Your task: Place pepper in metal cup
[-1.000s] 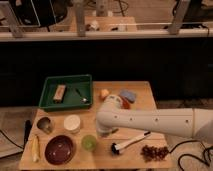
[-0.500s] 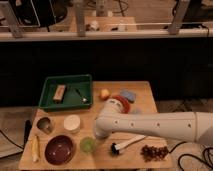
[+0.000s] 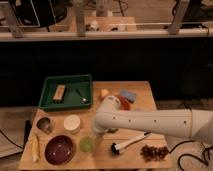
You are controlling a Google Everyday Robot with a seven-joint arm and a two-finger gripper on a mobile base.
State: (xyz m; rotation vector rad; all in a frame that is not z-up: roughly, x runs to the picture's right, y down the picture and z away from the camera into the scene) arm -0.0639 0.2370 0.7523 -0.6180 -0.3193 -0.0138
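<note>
Dim room, with a metal rail [image 3: 106,33] running across the background and a wooden table [image 3: 145,117] in the foreground. At the table's rear left is a green rectangular plastic tray [image 3: 49,84] holding a small wooden block [image 3: 59,93] and, in its right half, a slim, dark, slightly curved pepper [image 3: 82,96]. The pepper lies apart from the block, and its colour is hard to tell against the tray.

Along the left side, from back to front:
- a small round grey-brass metal cup [image 3: 44,125], upright near the table's left edge;
- a white round cup [image 3: 72,123] just to its right;
- a maroon bowl [image 3: 60,149] in front;
- a pale yellow corn cob [image 3: 35,148] beside the bowl.

A light green plastic cup [image 3: 86,144] stands right of the bowl.

A white robot arm [image 3: 155,122] reaches in from the right edge, low over the table. Its gripper [image 3: 96,136] hangs at the arm's left end, just above and beside the light green plastic cup and well apart from the metal cup. Whether the gripper is spread or closed cannot be told.

On the right are an orange ball [image 3: 104,93], a blue sponge [image 3: 128,95], a white-handled brush [image 3: 129,142] and a dark red cluster [image 3: 154,151].
</note>
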